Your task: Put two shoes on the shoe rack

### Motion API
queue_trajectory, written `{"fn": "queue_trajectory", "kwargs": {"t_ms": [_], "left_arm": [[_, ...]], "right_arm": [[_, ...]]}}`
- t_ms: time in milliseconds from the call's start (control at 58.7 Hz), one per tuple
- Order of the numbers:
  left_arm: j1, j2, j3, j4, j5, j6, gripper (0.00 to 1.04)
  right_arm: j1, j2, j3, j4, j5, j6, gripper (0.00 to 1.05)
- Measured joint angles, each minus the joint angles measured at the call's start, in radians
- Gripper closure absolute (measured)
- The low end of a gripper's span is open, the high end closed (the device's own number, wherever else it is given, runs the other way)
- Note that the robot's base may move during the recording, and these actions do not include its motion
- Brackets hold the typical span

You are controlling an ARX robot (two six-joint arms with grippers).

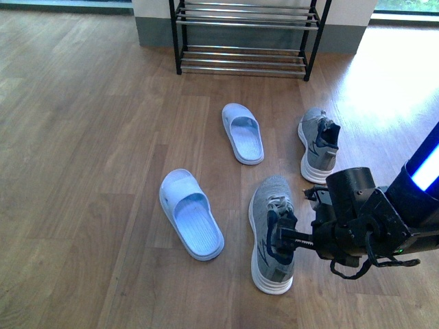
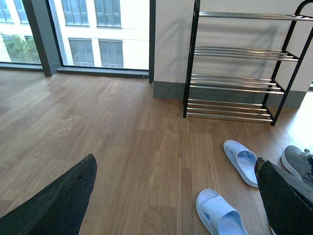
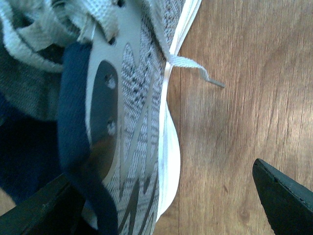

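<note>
The shoe rack (image 1: pixel 247 24) stands against the far wall, with black side frames and chrome bars. One grey sneaker (image 1: pixel 272 199) lies on the floor near me, toe toward the rack. The other sneaker (image 1: pixel 314 137) lies further off to the right. My right gripper (image 1: pixel 287 240) is open at the near sneaker's navy collar. The right wrist view shows that sneaker's side wall (image 3: pixel 137 122) between the spread fingers, one fingertip (image 3: pixel 281 196) over bare floor. My left gripper (image 2: pixel 173 196) is open above the floor, holding nothing; the rack (image 2: pixel 234 83) shows ahead of it.
Two pale blue slides lie on the wooden floor: one (image 1: pixel 242 132) between the sneakers and the rack, one (image 1: pixel 191 214) left of the near sneaker. They also show in the left wrist view as the far slide (image 2: pixel 241 161) and the near slide (image 2: pixel 220 215). Windows line the far wall.
</note>
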Motion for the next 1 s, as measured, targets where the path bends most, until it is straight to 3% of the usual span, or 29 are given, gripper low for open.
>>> {"fn": "queue_trajectory", "kwargs": {"t_ms": [34, 630, 1005], "left_arm": [[0.0, 0.0, 0.0, 0.0, 0.0, 0.0, 0.09], [0.0, 0.0, 0.0, 0.0, 0.0, 0.0, 0.09], [0.0, 0.0, 0.0, 0.0, 0.0, 0.0, 0.09]], "right_arm": [[-0.002, 0.003, 0.005, 0.0, -0.003, -0.001, 0.1], [0.004, -0.02, -0.05, 0.067, -0.052, -0.005, 1.03], [-0.023, -0.216, -0.29, 0.207, -0.051, -0.006, 1.03]]}}
